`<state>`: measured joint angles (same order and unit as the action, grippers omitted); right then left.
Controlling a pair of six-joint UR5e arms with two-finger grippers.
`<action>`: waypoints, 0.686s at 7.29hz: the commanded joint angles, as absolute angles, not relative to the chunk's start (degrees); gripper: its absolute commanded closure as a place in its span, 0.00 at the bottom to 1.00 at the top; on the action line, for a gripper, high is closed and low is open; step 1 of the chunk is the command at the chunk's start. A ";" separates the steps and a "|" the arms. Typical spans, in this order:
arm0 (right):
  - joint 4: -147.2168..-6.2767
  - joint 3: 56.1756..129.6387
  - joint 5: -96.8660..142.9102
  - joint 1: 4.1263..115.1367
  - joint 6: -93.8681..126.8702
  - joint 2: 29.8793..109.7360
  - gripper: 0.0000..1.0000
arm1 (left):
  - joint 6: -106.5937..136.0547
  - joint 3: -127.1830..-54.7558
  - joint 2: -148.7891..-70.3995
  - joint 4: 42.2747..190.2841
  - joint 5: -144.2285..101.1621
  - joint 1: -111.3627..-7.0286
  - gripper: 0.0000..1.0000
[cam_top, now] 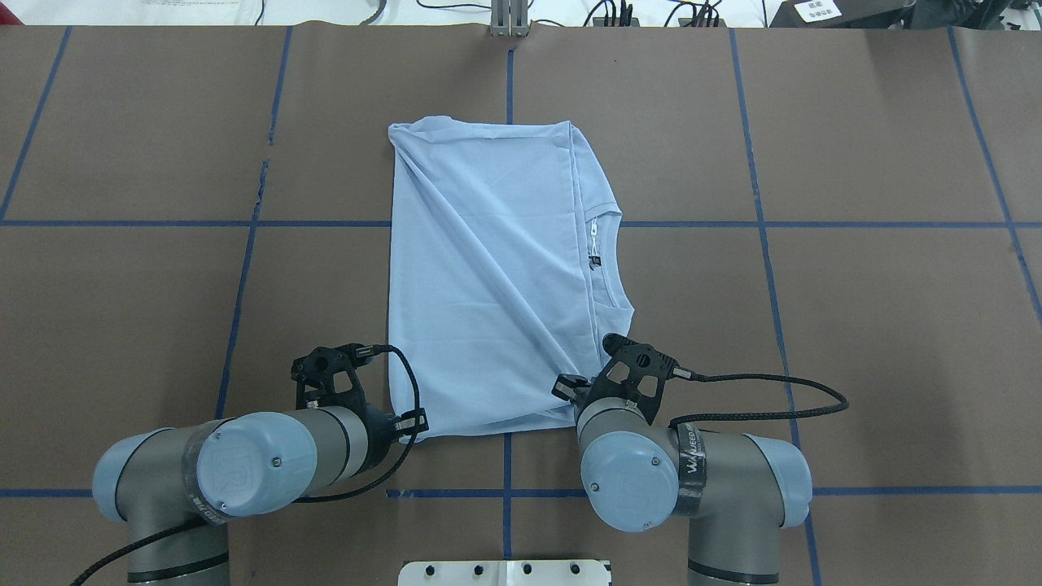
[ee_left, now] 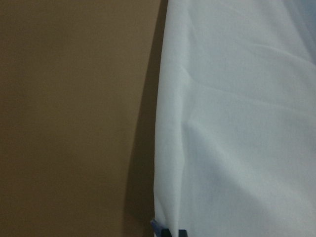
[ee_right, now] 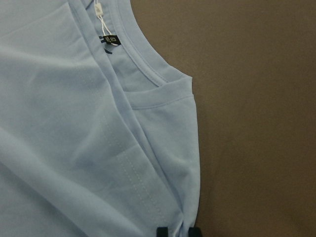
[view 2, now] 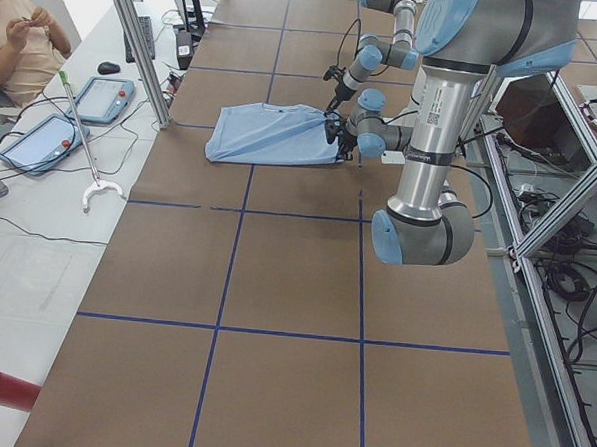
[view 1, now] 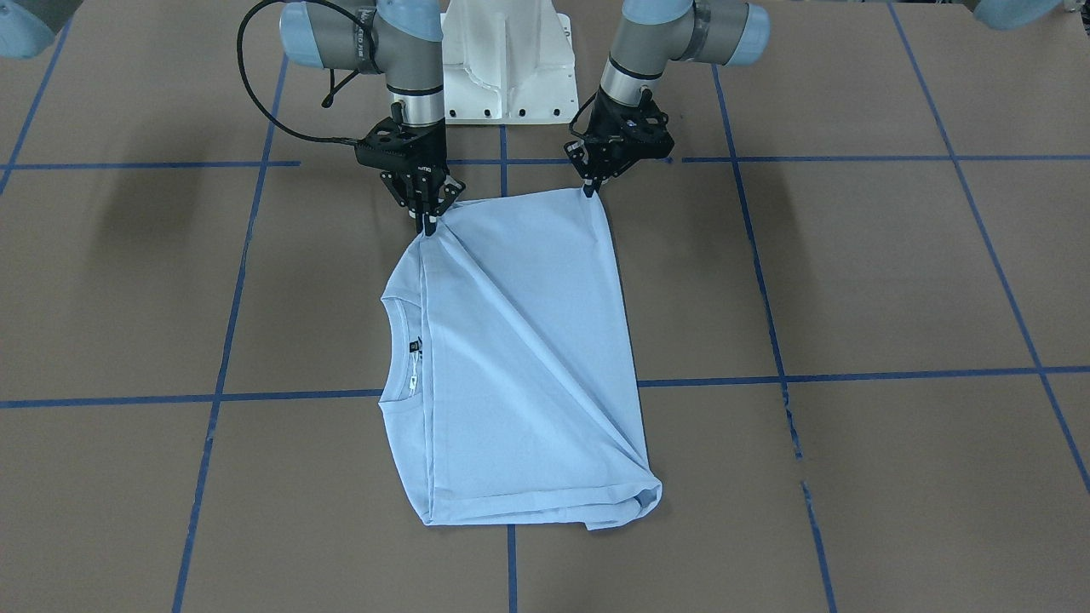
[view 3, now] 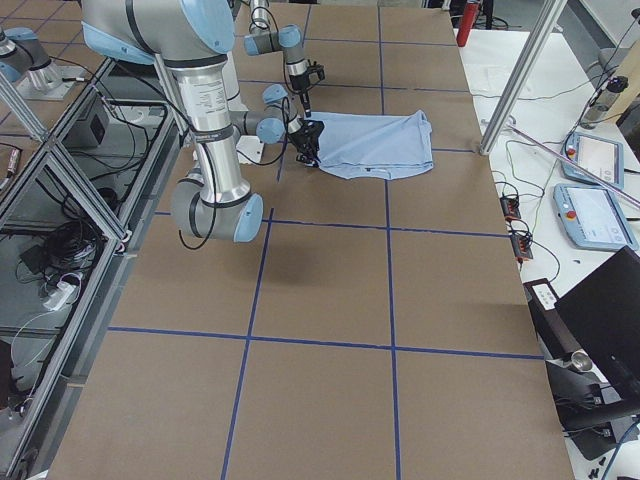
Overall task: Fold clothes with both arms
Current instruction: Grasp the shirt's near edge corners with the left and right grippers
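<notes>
Pale-blue T-shirt (view 1: 528, 358) lengthwise away from robot, collar rightward; left claw (view 1: 590, 189), right claw (view 1: 428, 223) pinch near corners.

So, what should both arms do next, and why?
Probably lift both corners together, evenly: the left gripper and right gripper each pinch a robot-side corner of the T-shirt, and a diagonal crease runs from the right one.

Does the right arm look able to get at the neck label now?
Probably yes: the neck label lies uncovered just beyond the right tool, nothing between, though that tool seems shut on a T-shirt corner.
</notes>
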<state>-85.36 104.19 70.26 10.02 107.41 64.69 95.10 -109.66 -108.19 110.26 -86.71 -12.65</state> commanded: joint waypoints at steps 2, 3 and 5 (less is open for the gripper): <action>-85.51 108.08 70.31 10.54 107.32 64.77 1.00 | 94.84 -111.95 -108.19 109.69 -87.01 -13.18 1.00; -87.17 112.46 70.40 10.89 107.31 65.47 1.00 | 92.48 -115.97 -107.58 108.82 -87.88 -13.71 1.00; -99.25 124.91 70.66 9.07 107.93 65.48 1.00 | 92.11 -125.45 -107.75 100.16 -89.73 -13.89 1.00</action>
<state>-92.21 117.09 70.51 10.31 107.53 65.38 92.57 -119.35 -107.64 105.58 -88.83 -13.78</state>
